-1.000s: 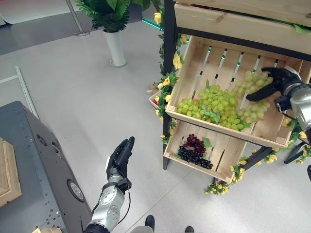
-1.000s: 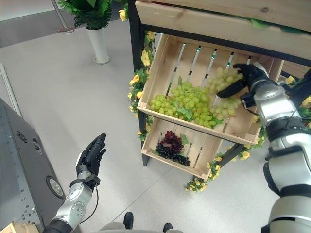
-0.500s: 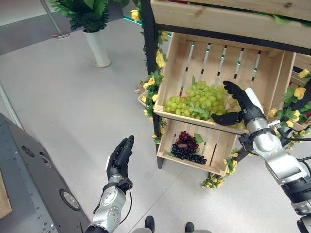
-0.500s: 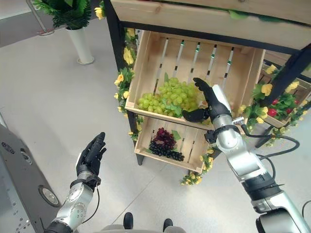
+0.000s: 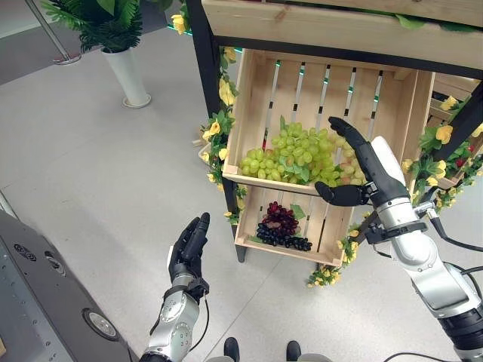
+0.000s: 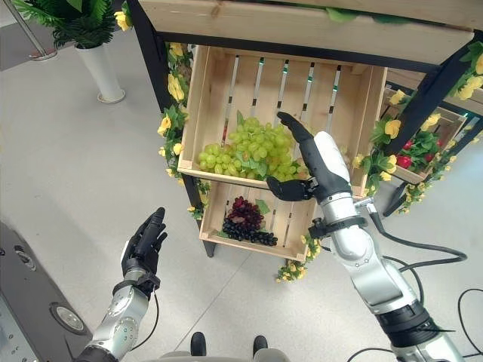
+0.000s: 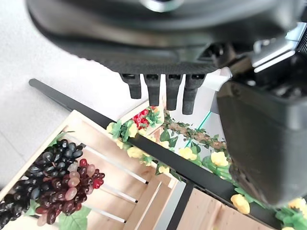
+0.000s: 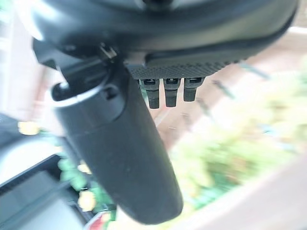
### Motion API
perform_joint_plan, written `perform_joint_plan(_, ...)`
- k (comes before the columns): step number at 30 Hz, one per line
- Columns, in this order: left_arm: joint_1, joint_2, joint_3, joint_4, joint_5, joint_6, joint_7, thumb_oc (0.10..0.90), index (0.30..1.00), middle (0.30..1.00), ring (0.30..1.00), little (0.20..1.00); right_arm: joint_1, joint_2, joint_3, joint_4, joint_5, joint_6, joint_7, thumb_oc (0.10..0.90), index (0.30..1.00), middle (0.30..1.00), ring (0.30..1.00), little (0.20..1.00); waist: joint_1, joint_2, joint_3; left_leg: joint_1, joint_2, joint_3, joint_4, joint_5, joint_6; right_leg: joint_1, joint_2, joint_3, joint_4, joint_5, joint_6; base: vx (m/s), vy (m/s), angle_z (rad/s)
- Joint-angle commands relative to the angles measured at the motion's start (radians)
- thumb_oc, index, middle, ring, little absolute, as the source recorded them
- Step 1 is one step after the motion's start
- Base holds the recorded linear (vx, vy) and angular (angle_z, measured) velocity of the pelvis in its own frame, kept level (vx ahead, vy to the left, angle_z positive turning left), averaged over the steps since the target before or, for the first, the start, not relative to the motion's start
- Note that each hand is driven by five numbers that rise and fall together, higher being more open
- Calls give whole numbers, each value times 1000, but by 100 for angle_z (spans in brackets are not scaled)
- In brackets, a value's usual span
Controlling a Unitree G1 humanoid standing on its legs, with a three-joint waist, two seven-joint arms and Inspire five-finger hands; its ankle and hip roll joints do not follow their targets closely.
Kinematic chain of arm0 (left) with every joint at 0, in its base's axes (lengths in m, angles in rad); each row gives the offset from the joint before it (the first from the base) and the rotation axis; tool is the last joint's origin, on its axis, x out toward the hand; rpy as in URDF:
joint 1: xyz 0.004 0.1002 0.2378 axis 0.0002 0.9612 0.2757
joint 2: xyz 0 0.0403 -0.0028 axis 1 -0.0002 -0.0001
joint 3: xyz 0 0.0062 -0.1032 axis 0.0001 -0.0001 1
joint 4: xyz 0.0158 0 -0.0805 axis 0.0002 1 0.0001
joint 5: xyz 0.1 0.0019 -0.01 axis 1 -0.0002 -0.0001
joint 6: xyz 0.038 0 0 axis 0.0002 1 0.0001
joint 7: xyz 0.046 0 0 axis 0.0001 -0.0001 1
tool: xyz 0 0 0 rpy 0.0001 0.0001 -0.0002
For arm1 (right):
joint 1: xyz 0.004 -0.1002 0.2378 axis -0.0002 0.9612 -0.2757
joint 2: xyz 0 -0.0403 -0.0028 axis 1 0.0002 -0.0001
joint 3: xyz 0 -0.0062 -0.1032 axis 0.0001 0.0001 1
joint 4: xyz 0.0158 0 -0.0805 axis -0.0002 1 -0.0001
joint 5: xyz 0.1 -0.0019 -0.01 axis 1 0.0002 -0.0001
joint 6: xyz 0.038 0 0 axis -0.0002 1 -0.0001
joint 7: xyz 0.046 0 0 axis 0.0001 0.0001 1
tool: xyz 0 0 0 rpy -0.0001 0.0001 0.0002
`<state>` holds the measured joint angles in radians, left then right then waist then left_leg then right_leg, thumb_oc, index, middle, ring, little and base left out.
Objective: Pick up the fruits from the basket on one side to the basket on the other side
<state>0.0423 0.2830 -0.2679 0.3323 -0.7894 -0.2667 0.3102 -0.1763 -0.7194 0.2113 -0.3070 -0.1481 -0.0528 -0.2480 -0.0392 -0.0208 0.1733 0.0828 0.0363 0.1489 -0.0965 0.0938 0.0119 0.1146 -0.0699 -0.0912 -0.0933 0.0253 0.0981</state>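
A heap of green grapes (image 5: 298, 154) lies in the upper wooden crate (image 5: 253, 98) of a shelf. Dark red and black grapes (image 5: 281, 226) lie in the lower crate (image 5: 336, 226). My right hand (image 5: 364, 170) is open at the right edge of the green heap, fingers straight and pointing into the crate, thumb spread along the front lip. A few paler grapes (image 5: 347, 172) show between thumb and fingers, untouched by any curl. The right wrist view shows straight fingers (image 8: 165, 93) before blurred green grapes (image 8: 225, 158). My left hand (image 5: 189, 245) hangs open over the floor, left of the lower crate.
Yellow flower garlands (image 5: 219, 124) wind round the shelf's black posts. Another wooden crate (image 5: 317, 23) sits above. A further crate with red fruit (image 5: 460, 158) stands to the right. A white potted plant (image 5: 113, 45) is at the back left, a grey machine (image 5: 45, 302) at the lower left.
The camera has swung, shifting the whole scene left. Relative to the crate, my right hand drew back from the pale grapes at the rear to the front right. The left hand moved a little way at the same height.
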Motion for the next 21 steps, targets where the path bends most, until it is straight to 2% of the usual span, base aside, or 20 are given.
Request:
perform_joint_plan(1,-52,12,-13,-71,58,-85,-1,800,900,900,900,900,-74,-3,-9,-102,-111,-174,-119,800,900,900,900,900,16,-1,-64,73,-17,6,9,-223,-7,21,-3,-53,6,-67,3,0,0,0)
perform_joint_plan(4,-49,14,-28,-64,59,-88,3,800,900,900,900,900,-92,-9,43,-90,-81,-221,-93,800,900,900,900,900,27,-2,-63,70,-17,1,9,-222,-6,21,-5,-62,6,-69,4,0,0,0)
perform_joint_plan(7,-49,14,-39,-50,63,-94,5,800,900,900,900,900,-112,4,97,-87,3,-285,-6,800,900,900,900,900,40,-5,-60,68,-18,-11,9,-221,-7,24,-6,-72,6,-71,3,-8,-7,1)
perform_joint_plan(9,-48,14,-43,-40,66,-96,4,800,900,900,900,900,-127,14,136,-83,12,-333,25,800,900,900,900,900,49,-6,-58,68,-19,-19,9,-220,-7,28,-7,-80,6,-74,2,1,-10,2)
perform_joint_plan(10,-46,13,-43,-30,68,-100,3,800,900,900,900,900,-138,24,167,-80,65,-361,74,800,900,900,900,900,57,-7,-58,67,-20,-26,9,-218,-7,32,-8,-88,6,-75,1,6,-15,5)
perform_joint_plan(15,-34,13,-40,-6,76,-104,-3,800,900,900,900,900,-129,77,229,-34,187,-359,159,800,900,900,900,900,76,-7,-60,66,-24,-44,9,-214,-8,42,-11,-108,6,-79,-3,19,-12,16)
perform_joint_plan(17,-21,11,-40,5,77,-103,-6,800,900,900,900,900,-104,116,264,-2,258,-337,194,800,900,900,900,900,87,-6,-60,65,-25,-54,9,-211,-8,47,-13,-123,6,-81,-4,17,-4,11)
perform_joint_plan(21,-3,7,-34,16,76,-101,-15,800,900,900,900,900,-59,150,282,38,289,-329,219,800,900,900,900,900,94,-5,-58,59,-30,-68,9,-206,-7,50,-14,-134,6,-82,-5,9,0,14)
